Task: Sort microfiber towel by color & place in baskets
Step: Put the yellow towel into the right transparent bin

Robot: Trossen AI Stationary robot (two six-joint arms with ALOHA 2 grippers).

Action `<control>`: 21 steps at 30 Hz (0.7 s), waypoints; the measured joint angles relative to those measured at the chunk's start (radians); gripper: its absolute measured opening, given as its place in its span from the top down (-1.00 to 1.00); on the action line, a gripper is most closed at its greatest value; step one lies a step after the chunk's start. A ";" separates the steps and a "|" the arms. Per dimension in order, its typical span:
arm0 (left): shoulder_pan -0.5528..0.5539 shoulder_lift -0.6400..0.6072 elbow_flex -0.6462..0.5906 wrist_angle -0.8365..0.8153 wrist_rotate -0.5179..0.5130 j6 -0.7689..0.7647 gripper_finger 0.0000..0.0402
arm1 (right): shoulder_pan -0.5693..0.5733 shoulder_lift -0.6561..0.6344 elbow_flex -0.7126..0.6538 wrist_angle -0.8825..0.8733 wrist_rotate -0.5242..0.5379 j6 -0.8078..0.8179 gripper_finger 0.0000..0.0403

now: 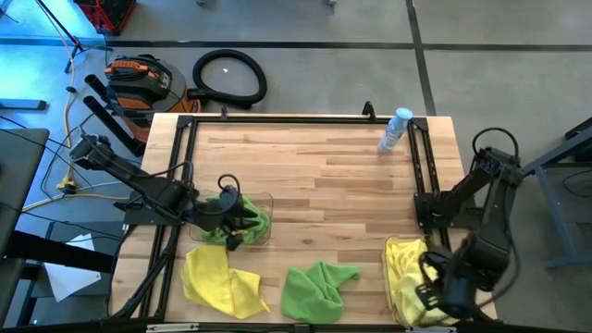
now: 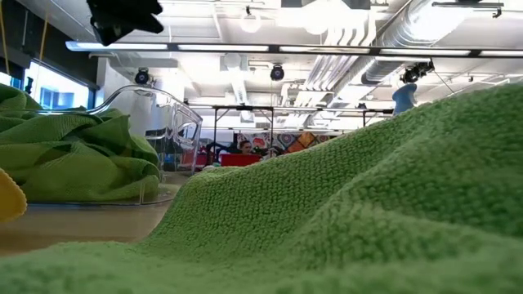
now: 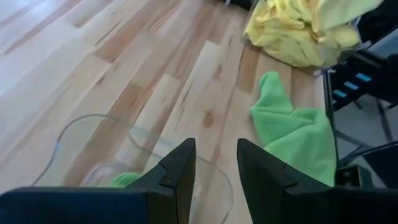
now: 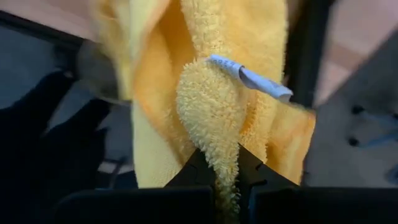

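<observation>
My left gripper (image 1: pixel 237 218) (image 3: pixel 216 167) is open and hovers over the clear left basket (image 3: pixel 140 134) (image 2: pixel 176 122), which holds green towels (image 1: pixel 242 222) (image 2: pixel 78 155). My right gripper (image 1: pixel 433 292) (image 4: pixel 219 167) is shut on a yellow towel (image 4: pixel 211 93) at the yellow heap (image 1: pixel 407 273) by the table's near right corner; the basket under that heap hardly shows. A loose yellow towel (image 1: pixel 222 282) and a loose green towel (image 1: pixel 319 289) (image 3: pixel 298 130) lie flat near the table's near edge. My right gripper pinches a bunched ridge of the yellow towel (image 4: pixel 219 146) between its two fingers. The cloth runs away from the fingertips in thick folds, and a white tag (image 4: pixel 249 76) sticks out of it. The gripped part of the towel is lifted up from the heap.
A clear water bottle (image 1: pixel 395 129) (image 2: pixel 403 96) stands near the table's far right corner. Black metal frames (image 1: pixel 176 176) (image 1: pixel 424 166) run along the table's left and right sides. Bare wood lies between them in the table's middle and far half.
</observation>
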 joint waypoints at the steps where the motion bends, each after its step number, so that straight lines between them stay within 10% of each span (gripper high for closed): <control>1: 0.000 0.007 0.000 0.015 0.000 0.000 0.47 | 0.018 0.000 -0.003 -0.015 0.001 0.012 1.00; 14: -0.007 0.113 0.047 0.158 0.003 -0.021 0.47 | -0.005 0.130 -0.010 -0.213 0.347 -0.145 1.00; 21: -0.024 0.258 0.242 0.124 0.004 0.080 0.47 | -0.007 0.172 -0.191 0.079 0.384 -0.242 1.00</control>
